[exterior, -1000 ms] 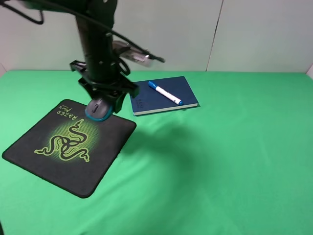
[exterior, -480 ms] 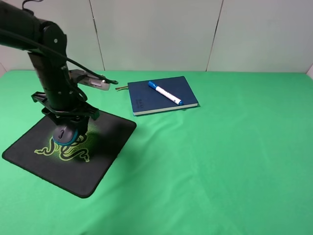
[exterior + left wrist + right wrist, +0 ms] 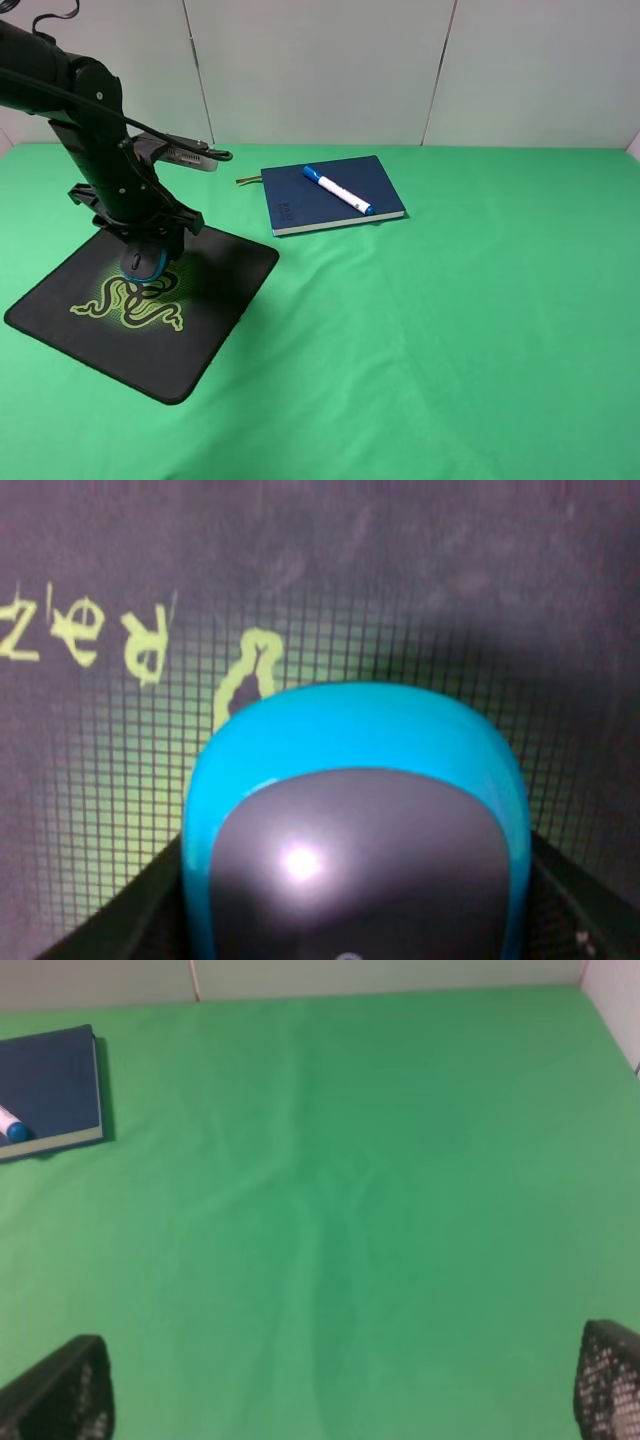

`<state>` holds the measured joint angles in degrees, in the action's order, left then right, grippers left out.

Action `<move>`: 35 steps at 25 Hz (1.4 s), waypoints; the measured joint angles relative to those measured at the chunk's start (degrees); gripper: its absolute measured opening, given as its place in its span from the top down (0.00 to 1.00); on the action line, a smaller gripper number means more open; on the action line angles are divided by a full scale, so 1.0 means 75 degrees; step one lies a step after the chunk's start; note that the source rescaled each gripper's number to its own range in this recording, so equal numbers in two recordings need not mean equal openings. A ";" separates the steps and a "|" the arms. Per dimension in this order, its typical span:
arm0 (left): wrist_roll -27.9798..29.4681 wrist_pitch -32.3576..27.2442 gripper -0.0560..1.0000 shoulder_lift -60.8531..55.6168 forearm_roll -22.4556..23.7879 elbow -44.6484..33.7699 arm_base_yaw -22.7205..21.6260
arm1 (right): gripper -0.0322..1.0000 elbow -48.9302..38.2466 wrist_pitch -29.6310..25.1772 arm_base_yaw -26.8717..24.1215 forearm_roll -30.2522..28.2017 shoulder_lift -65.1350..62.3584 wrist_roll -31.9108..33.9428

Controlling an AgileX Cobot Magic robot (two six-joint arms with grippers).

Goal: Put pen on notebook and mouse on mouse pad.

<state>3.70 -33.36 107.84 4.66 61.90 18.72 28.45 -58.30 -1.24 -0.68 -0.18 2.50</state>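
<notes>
The dark grey and teal mouse point(image 3: 143, 264) is low over the black mouse pad point(image 3: 200, 330), near the green logo's top; whether it touches the pad I cannot tell. My left gripper point(image 3: 145, 252) is shut on its sides. In the left wrist view the mouse point(image 3: 355, 820) fills the lower middle, above the mouse pad point(image 3: 400, 580), with black fingers point(image 3: 110, 930) at either flank. The blue-capped white pen point(image 3: 338, 190) lies diagonally on the navy notebook point(image 3: 300, 205). My right gripper point(image 3: 335, 1390) stands open over bare cloth, with the notebook point(image 3: 50, 1085) and the pen's end point(image 3: 10, 1125) far off.
A green cloth point(image 3: 450, 330) covers the whole table, with slight wrinkles in the middle. A pale wall point(image 3: 330, 70) rises behind the table's far edge. The left arm's cable and a grey camera block point(image 3: 185, 158) hang beside the arm above the pad's far corner.
The left arm has carried the mouse leftward from beside the notebook and down over the mouse pad's logo. In the last half second it has barely shifted. Pen and notebook have not moved.
</notes>
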 joint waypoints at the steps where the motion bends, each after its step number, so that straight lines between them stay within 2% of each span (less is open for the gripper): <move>1: 0.0000 0.0083 0.95 0.0000 0.0000 -0.0046 0.0000 | 0.00 0.0000 0.0000 0.0000 0.0000 0.0000 0.0000; 20: 0.0029 0.0053 0.95 0.0383 -0.0082 -0.0215 0.0000 | 0.00 0.0000 0.0007 0.0000 0.0000 0.0000 0.0000; 21: 0.0045 0.0053 0.89 0.0383 -0.0082 -0.0215 0.0000 | 0.00 0.0000 0.0007 0.0000 0.0000 0.0000 0.0000; 22: 0.0130 0.0078 0.72 0.0383 -0.0082 -0.0215 0.0000 | 0.00 0.0000 0.0007 0.0000 0.0000 0.0000 0.0000; 23: 0.0283 0.0116 0.42 0.0383 -0.0082 -0.0215 0.0000 | 0.00 0.0000 0.0007 0.0000 0.0000 0.0000 0.0000; 24: 0.0408 0.0135 0.26 0.0383 -0.0082 -0.0215 0.0000 | 0.00 0.0000 0.0007 0.0000 0.0000 0.0000 0.0000; 26: 0.0511 0.0150 0.11 0.0383 -0.0065 -0.0215 0.0000 | 0.00 0.0000 0.0007 0.0000 0.0000 0.0000 0.0000; 29: 0.0548 0.0224 0.03 0.0383 -0.0061 -0.0215 0.0000 | 0.00 0.0000 0.0007 0.0000 0.0000 0.0000 0.0000; 35: 0.0571 0.0248 0.00 0.0383 -0.0057 -0.0215 0.0000 | 0.00 0.0000 0.0007 0.0000 0.0000 0.0000 0.0000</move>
<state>7.98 -31.50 110.71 4.23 60.29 18.72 28.45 -58.24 -1.24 -0.68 -0.18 2.50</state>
